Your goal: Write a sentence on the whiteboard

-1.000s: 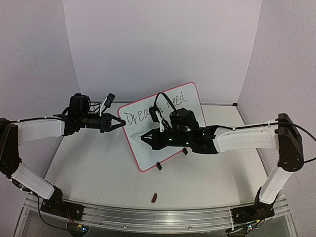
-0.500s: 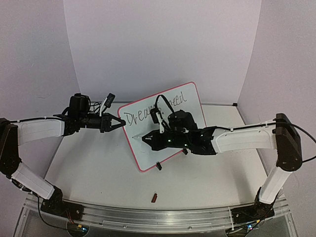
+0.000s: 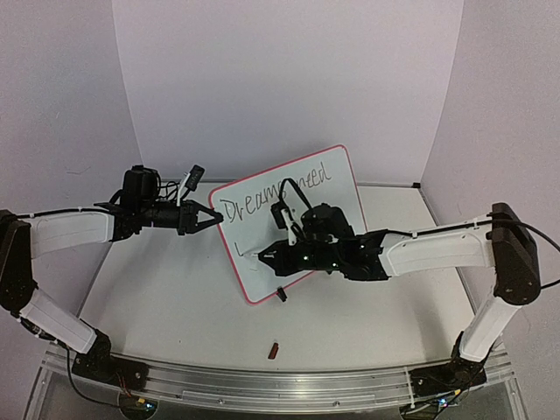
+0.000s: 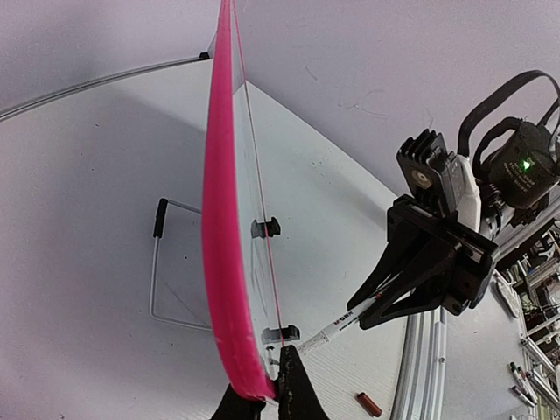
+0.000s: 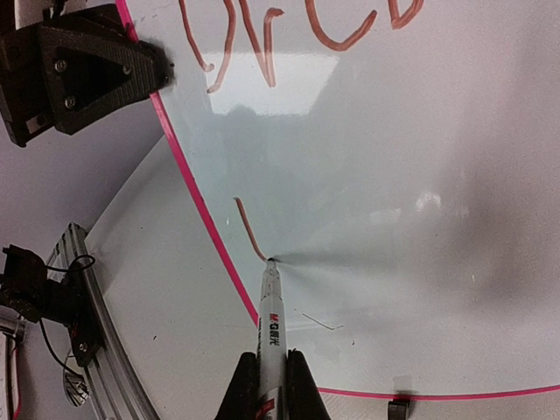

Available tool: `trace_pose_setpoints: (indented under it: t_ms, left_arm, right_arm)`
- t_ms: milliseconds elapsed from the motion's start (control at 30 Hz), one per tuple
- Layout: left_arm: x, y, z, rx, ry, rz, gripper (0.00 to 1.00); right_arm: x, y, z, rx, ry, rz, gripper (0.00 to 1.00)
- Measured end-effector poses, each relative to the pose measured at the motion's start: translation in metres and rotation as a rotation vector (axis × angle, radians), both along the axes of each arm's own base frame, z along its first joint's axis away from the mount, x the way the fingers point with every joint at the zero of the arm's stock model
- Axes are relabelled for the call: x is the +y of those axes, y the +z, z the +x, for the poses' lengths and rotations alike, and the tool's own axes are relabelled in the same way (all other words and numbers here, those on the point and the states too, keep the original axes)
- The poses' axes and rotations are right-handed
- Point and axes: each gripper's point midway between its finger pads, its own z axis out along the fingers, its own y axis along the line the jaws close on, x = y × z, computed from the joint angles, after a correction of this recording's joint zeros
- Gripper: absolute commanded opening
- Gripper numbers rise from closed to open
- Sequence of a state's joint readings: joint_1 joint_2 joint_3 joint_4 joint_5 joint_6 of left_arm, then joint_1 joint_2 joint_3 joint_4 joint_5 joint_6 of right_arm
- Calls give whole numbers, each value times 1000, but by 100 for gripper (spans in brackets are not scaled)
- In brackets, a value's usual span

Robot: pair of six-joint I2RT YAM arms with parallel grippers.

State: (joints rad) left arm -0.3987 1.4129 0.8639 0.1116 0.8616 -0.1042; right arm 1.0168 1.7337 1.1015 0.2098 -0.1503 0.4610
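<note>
two robot arms work at a white surface (image 3: 175, 297) walled in by pale panels

the whiteboard (image 3: 343, 199), a glossy white rectangle in a thin pink frame, stands upright near the middle of the surface, turned at a slant so that its top right corner points toward the back wall

seen edge-on from the left wrist, it rests on two small black clip feet (image 4: 278, 333), with a thin wire stand (image 4: 156, 262) behind it

the left tool (image 3: 213, 218) reaches in from the left side, and its fingers are pinched together on the pink frame at the board's left edge

the right tool (image 3: 265, 256) comes across from the right, low in front of the board's face, and is clamped on a white marker (image 5: 273, 319) with a dark tip

the marker tip touches the board at the lower end of a short reddish stroke (image 5: 248, 227), close to the left frame and below the first line of writing

that first line, in cursive along the top of the board, seems to read "dreams need", though the right arm hides part of it from above

a small reddish-brown piece (image 3: 274, 351) lies on the surface near the front edge, well apart from the board and both tools; what it is cannot be told
</note>
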Motion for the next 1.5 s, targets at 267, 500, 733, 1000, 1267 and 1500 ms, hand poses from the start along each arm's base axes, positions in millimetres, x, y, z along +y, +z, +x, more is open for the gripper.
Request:
trace_pose_setpoints:
  t_ms: [267,500,733,1000,1267,1500]
  left_arm:
    - [0,1,-1,0,0,2,0]
    - [-1,1,-1,-1,0,3,0]
    - [-1,1,-1,-1,0,3,0]
    - [-1,1,-1,-1,0,3,0]
    - [-1,1,-1,-1,1,3,0]
    - [0,0,-1,-1,4,4,0]
  right_arm:
    - [-3,23,-1,-27,-4,40,0]
    - [-3,27,5,-44,-26,44,0]
    - [-2,31,11,-55,-37,46,0]
    - [0,24,17,-48,-43,36,0]
    - [-1,21,16,-35,-44,38,0]
    - [-6,0,6,16,-29,15,0]
